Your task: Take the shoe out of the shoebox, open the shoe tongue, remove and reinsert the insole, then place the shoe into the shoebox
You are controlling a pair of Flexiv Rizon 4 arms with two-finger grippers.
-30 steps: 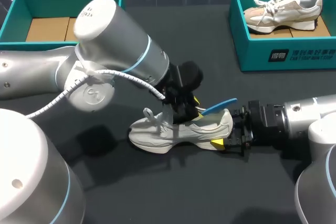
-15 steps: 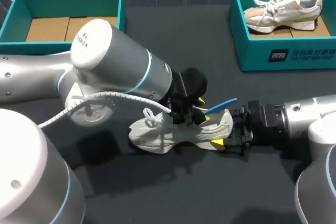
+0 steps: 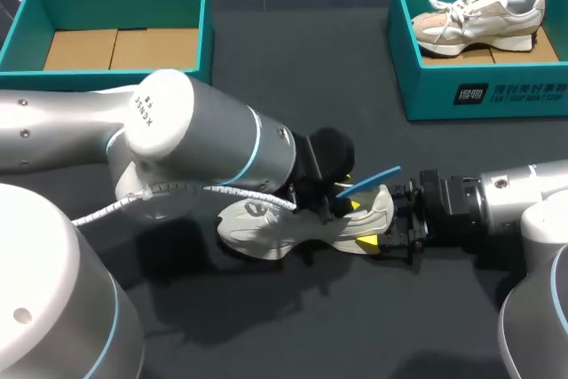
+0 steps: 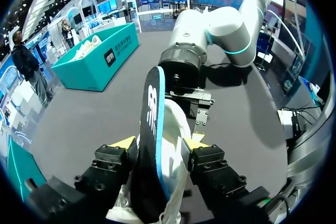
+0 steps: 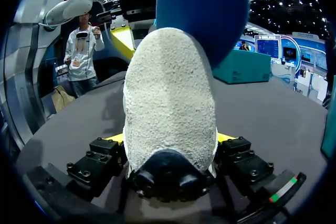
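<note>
A white shoe (image 3: pixel 266 230) stands upright mid-table, toe to the left. Its heel (image 5: pixel 170 108) sits between the yellow-tipped fingers of my right gripper (image 3: pixel 388 230) (image 5: pixel 169 140), which is shut on it from both sides. A blue-edged insole (image 3: pixel 373 177) (image 4: pixel 152 119) (image 5: pixel 202 9) sticks out of the shoe's opening toward the heel. My left gripper (image 3: pixel 342 206) (image 4: pixel 159 142) is down over the opening. It is open, its fingers straddling the insole and the white upper (image 4: pixel 177 153). The left arm hides the shoe's middle in the head view.
A teal shoebox (image 3: pixel 484 99) at the back right holds a second white-and-beige shoe (image 3: pixel 479 15). Another teal box (image 3: pixel 202 42) with a cardboard floor stands at the back left. Dark tabletop lies in front of the shoe.
My left arm has shifted toward the heel, keeping its gripper over the shoe's opening, and the fingers have spread a little. The right arm and shoe have stayed put.
</note>
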